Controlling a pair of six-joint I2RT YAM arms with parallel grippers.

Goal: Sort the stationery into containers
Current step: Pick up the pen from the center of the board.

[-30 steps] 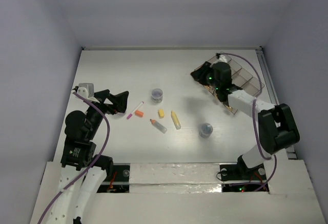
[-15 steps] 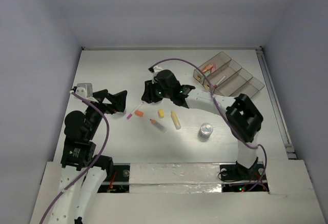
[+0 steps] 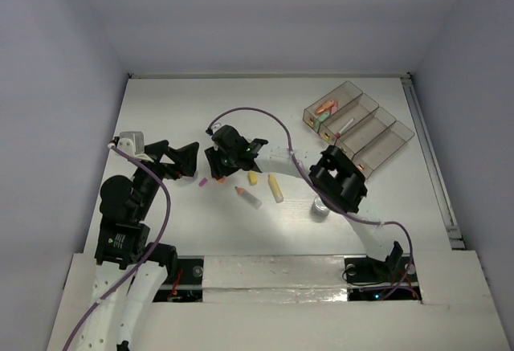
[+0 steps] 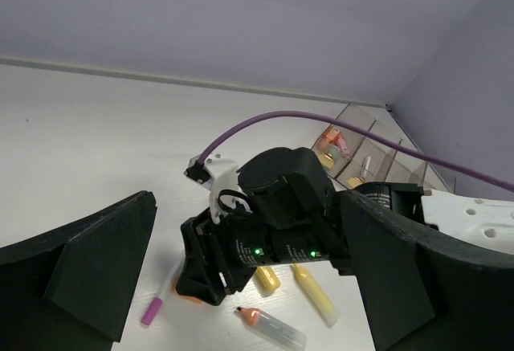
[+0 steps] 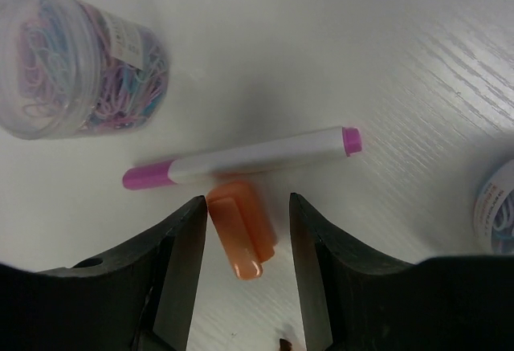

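right gripper (image 5: 246, 206) jaws spread astride orange bit (image 5: 241, 242): drop straight, stay short of pen (image 5: 257, 157) just ahead, then close

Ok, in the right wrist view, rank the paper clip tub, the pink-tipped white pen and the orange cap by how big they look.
1. Paper clip tub: bulkiest by far.
2. White pen: longer than the tub is wide, but thin.
3. Orange cap: smallest, short and stubby.

Lab test cell: white table (image 3: 177, 102) boxed in by bare lavender walls (image 3: 265, 14).
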